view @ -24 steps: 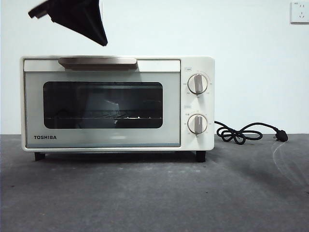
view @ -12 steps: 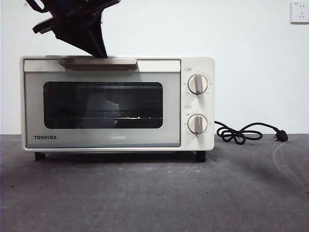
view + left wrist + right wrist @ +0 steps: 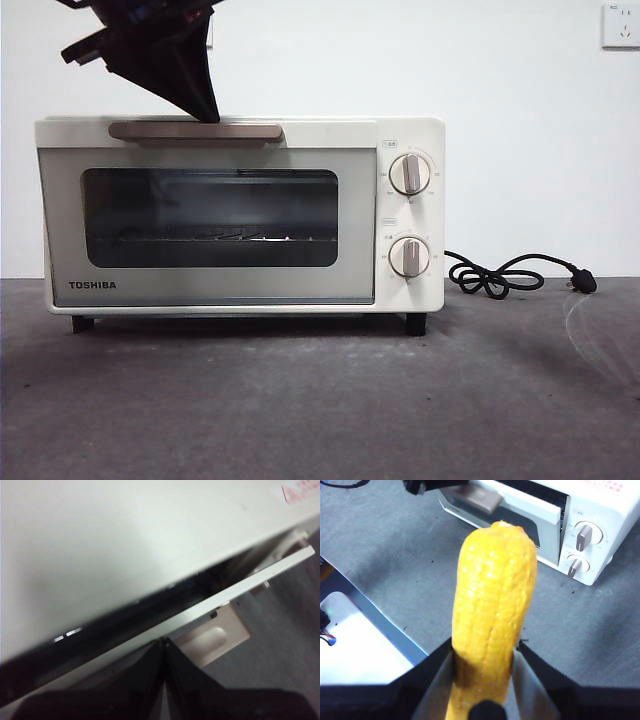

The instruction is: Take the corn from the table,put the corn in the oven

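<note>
The cream-white oven [image 3: 400,130] stands on the dark grey table [image 3: 320,400]. Its glass door [image 3: 210,220] is tilted out a little at the top. My left gripper [image 3: 205,112] comes down from the upper left, shut, its tip right at the beige handle [image 3: 195,131]. The left wrist view shows its tips [image 3: 162,640] against the door's top edge beside the handle [image 3: 215,637], with a dark gap between door and oven top [image 3: 125,530]. Out of the front view, my right gripper [image 3: 485,644] hangs above the table, shut on the yellow corn [image 3: 492,605], in front of the oven [image 3: 615,510].
Two knobs [image 3: 409,173] sit on the oven's right panel. A black cord with plug [image 3: 500,275] lies on the table right of the oven. A wall socket [image 3: 620,25] is high on the right. A white and blue edge [image 3: 350,650] borders the table.
The left gripper has come down to the handle, and the top of the oven door has swung out a little towards the camera.
</note>
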You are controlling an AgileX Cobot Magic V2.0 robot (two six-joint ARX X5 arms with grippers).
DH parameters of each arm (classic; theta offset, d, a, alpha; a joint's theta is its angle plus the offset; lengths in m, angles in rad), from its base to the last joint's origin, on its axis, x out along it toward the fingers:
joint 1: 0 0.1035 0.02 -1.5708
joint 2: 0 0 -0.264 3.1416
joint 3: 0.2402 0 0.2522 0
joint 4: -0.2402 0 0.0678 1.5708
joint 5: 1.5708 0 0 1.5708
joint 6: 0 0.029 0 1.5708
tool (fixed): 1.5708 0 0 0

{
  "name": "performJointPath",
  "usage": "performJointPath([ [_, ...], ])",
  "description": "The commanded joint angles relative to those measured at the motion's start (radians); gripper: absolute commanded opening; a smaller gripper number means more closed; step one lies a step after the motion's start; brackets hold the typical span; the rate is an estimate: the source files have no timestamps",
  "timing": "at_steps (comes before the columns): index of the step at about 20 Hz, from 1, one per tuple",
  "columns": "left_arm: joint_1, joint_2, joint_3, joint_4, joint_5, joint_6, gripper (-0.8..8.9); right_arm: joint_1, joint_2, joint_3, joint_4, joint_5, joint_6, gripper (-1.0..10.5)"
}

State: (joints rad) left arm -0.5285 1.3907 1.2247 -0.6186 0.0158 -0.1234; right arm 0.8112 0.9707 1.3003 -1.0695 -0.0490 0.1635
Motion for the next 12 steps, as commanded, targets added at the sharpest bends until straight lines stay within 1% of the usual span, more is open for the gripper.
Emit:
performJointPath([
  [1,-0.009,0.041,-0.043,-0.128,-0.009,-0.002,-0.05,0.001,0.000,0.006,0.007,0.001,-0.010,-0.1],
  [12,-0.053,0.041,-0.043,-0.336,-0.016,-0.004,-0.05,0.001,0.000,0.006,0.007,0.001,-0.011,-0.1],
])
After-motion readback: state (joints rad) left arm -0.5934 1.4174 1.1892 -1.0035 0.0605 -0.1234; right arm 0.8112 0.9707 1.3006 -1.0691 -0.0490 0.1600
